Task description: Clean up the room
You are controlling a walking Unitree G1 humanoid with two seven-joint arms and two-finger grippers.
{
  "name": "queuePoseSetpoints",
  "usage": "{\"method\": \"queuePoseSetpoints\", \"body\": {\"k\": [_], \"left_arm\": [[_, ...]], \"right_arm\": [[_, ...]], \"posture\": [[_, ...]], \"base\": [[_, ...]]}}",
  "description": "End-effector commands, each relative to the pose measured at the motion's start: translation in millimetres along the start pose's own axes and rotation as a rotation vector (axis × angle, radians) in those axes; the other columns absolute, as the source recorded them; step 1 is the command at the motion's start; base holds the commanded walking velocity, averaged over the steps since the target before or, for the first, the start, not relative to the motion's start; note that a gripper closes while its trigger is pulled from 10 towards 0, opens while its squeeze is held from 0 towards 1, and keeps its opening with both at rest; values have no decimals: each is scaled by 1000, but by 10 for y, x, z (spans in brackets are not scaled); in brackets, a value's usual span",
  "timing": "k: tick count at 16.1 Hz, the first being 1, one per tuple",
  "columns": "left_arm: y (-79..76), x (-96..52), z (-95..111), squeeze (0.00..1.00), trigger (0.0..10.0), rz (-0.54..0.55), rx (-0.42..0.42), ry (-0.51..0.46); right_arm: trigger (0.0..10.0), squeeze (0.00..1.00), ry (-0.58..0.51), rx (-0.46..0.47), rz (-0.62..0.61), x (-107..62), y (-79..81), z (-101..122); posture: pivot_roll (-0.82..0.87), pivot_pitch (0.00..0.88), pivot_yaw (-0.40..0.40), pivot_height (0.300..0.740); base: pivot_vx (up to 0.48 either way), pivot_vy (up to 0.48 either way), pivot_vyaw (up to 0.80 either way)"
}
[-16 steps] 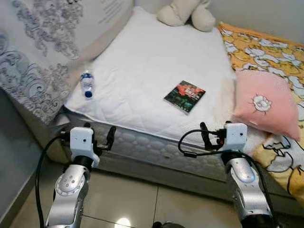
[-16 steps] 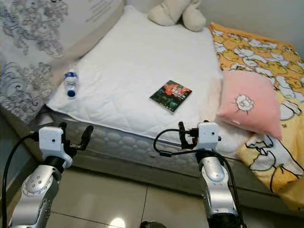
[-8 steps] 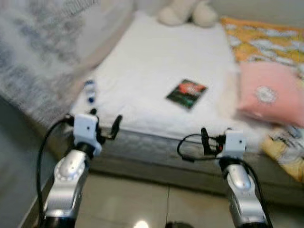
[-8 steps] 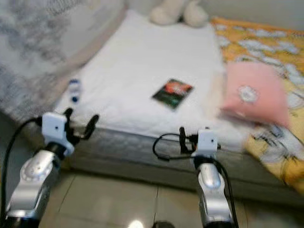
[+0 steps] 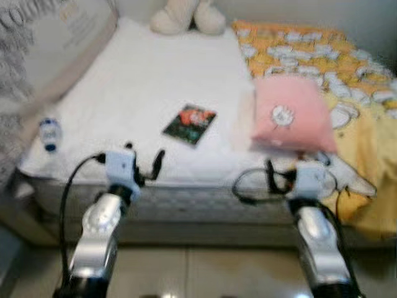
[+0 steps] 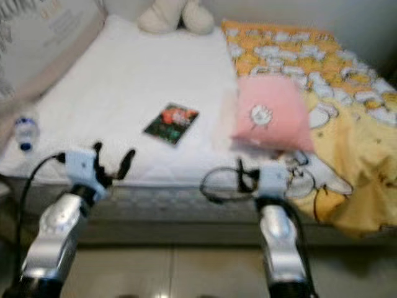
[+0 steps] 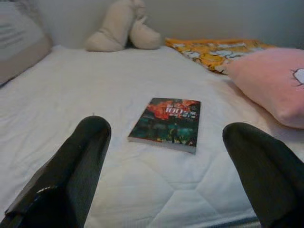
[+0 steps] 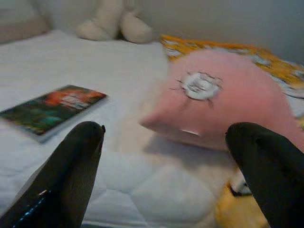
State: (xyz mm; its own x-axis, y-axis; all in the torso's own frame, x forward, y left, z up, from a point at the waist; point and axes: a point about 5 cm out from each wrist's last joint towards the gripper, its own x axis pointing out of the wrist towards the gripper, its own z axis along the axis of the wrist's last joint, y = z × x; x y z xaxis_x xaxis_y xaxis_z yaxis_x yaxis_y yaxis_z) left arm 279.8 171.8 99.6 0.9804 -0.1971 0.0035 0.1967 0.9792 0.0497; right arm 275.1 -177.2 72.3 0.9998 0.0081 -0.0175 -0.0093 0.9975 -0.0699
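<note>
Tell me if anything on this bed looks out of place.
A book lies askew mid-mattress, and a water bottle lies on its side near the mattress's left edge. Both look left behind rather than put away.

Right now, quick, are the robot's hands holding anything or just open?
Left gripper: open, holding nothing, aimed at the book on the bed.
Right gripper: open, holding nothing, facing the pink pillow.

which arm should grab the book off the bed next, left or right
Left, probably. The book lies on the bed straight ahead of the open left gripper, centred between its fingers in the left wrist view. The open right gripper faces the pink pillow, with the book off to its side.
</note>
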Motion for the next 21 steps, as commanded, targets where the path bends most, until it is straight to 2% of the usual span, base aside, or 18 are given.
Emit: {"method": "queuePoseSetpoints", "body": {"k": [1,3,6,7,8,10,14,21], "left_arm": [[5,-13,-18,0,10000,25,14,4],[26,-17,-15,0,10000,48,42,7],[34,-11,-10,0,10000,54,43,3],[29,-5,-10,0,10000,54,43,4],[6,2,-16,0,10000,42,4,4],[13,3,1,0,10000,55,14,-5],[27,25,31,0,10000,52,36,-11],[25,38,58,0,10000,52,31,-19]], "right_arm": [[10000,0,2,-18,2,26,-18,0],[10000,0,12,-17,-2,48,-20,-10],[10000,0,10,-24,2,58,-17,-3],[10000,0,10,-26,2,59,-17,-4],[10000,0,8,-28,1,58,-22,-5],[10000,0,-14,-23,23,42,-13,16],[10000,0,-10,-29,26,25,-2,2],[10000,0,6,-25,20,24,-7,-26]], "posture": [[39,0,-42,740],[39,0,-42,740],[42,0,-48,740],[40,0,-47,740],[36,0,-46,740],[31,0,-43,740],[27,0,-40,740],[28,0,-40,740]], "base": [[386,0,550],[193,0,275],[0,0,0],[0,0,0],[0,0,0],[291,351,0],[420,91,464],[460,0,0]]}}
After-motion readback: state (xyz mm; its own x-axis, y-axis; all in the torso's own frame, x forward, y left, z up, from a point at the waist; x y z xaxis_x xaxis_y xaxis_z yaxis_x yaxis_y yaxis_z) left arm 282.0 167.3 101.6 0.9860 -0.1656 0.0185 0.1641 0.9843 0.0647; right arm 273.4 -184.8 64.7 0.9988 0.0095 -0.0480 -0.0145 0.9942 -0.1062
